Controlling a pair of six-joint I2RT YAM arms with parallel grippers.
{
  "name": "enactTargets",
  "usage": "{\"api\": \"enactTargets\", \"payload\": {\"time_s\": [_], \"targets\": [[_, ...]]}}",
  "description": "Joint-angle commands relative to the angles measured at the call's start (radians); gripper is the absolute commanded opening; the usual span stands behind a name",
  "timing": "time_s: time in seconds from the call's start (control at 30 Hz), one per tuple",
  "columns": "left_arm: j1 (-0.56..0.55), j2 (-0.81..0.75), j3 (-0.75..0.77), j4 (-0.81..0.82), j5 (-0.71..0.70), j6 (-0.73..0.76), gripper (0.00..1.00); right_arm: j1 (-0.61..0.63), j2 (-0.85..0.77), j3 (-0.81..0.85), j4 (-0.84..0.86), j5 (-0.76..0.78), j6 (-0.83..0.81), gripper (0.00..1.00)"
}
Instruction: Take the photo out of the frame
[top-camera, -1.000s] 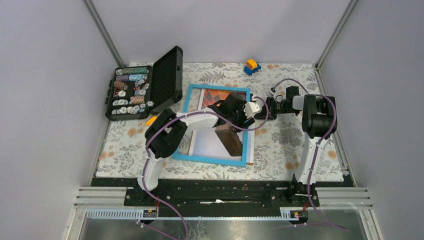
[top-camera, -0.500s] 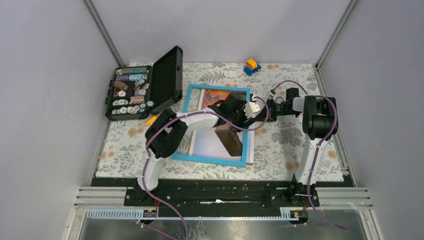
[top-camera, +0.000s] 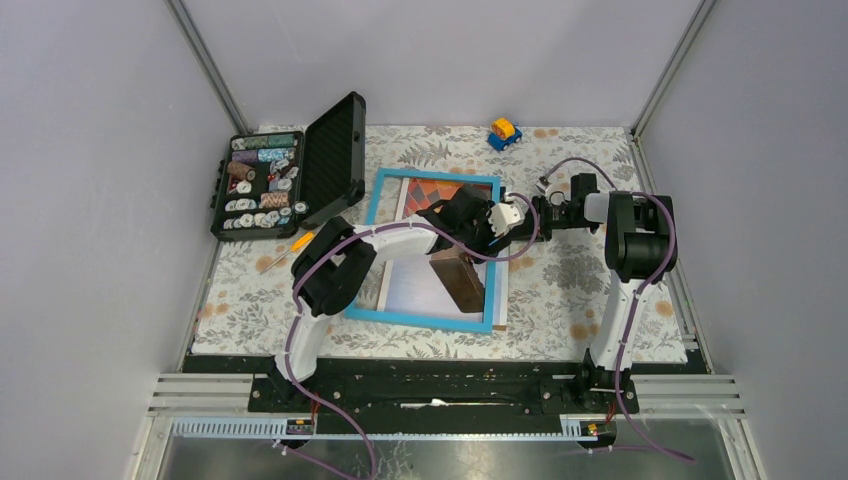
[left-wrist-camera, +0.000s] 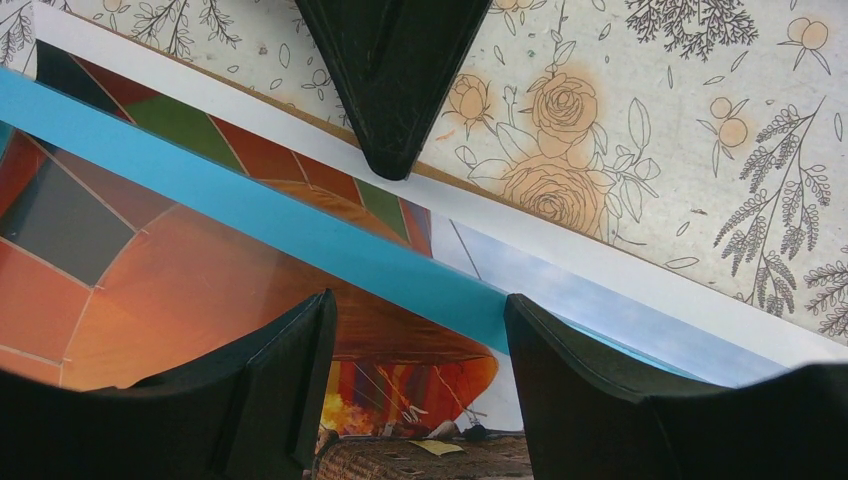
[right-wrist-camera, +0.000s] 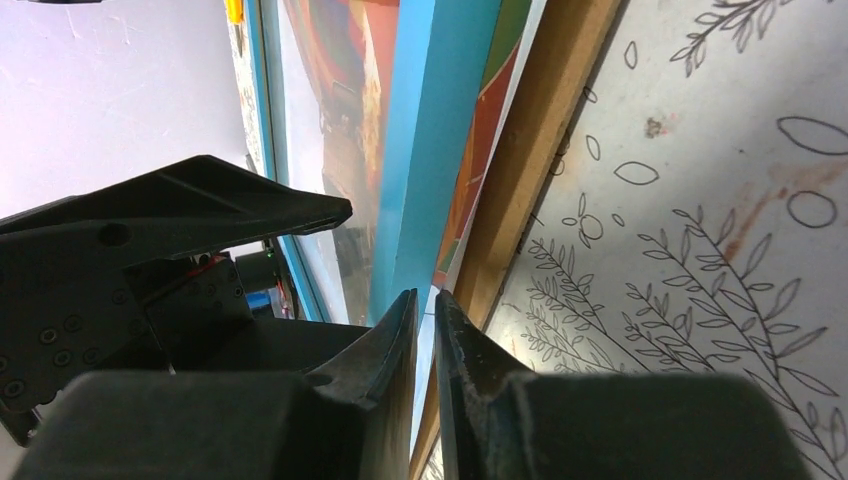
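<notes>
The turquoise-bordered frame (top-camera: 420, 319) lies flat mid-table with the balloon photo (top-camera: 415, 285) in it. The photo's right edge sticks out past the frame's right border. My left gripper (top-camera: 478, 228) is open over that right border; in the left wrist view its fingers (left-wrist-camera: 420, 310) straddle the turquoise strip (left-wrist-camera: 250, 215) above the photo (left-wrist-camera: 200, 290). My right gripper (top-camera: 528, 213) comes in from the right. In the right wrist view it (right-wrist-camera: 425, 295) is slightly open over the photo's thin protruding edge (right-wrist-camera: 480, 170), between the turquoise border (right-wrist-camera: 430, 150) and the wood-coloured rim (right-wrist-camera: 540, 170).
An open black case of poker chips (top-camera: 270, 185) stands at the back left. A small toy car (top-camera: 505, 132) sits at the back. An orange-handled tool (top-camera: 285, 250) lies left of the frame. A floral cloth (top-camera: 570, 290) covers the table, with walls on three sides.
The right wrist has edged slightly toward the far side. The frame, the photo and the left arm lie as before.
</notes>
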Motion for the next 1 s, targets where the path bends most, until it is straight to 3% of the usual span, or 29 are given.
{"api": "enactTargets", "payload": {"time_s": [0.0, 0.37, 0.7, 0.83, 0.93, 0.97], "targets": [[-0.005, 0.044, 0.017, -0.020, -0.005, 0.010, 0.68, 0.037, -0.032, 0.007, -0.023, -0.044, -0.001, 0.19], [-0.004, 0.045, 0.021, -0.020, -0.001, 0.007, 0.68, 0.046, -0.019, 0.014, -0.046, 0.090, -0.010, 0.36], [-0.004, 0.051, 0.031, -0.035, 0.007, 0.003, 0.70, 0.101, -0.026, 0.030, -0.071, 0.153, -0.020, 0.26], [-0.004, 0.039, 0.027, -0.050, 0.016, 0.003, 0.73, 0.105, -0.039, 0.045, -0.107, 0.208, -0.034, 0.16], [-0.003, 0.014, 0.015, -0.056, 0.038, -0.015, 0.78, 0.103, -0.061, 0.054, -0.143, 0.248, -0.048, 0.00], [-0.004, 0.004, 0.017, -0.062, 0.046, -0.019, 0.79, 0.103, -0.071, 0.056, -0.155, 0.260, -0.050, 0.00]]}}
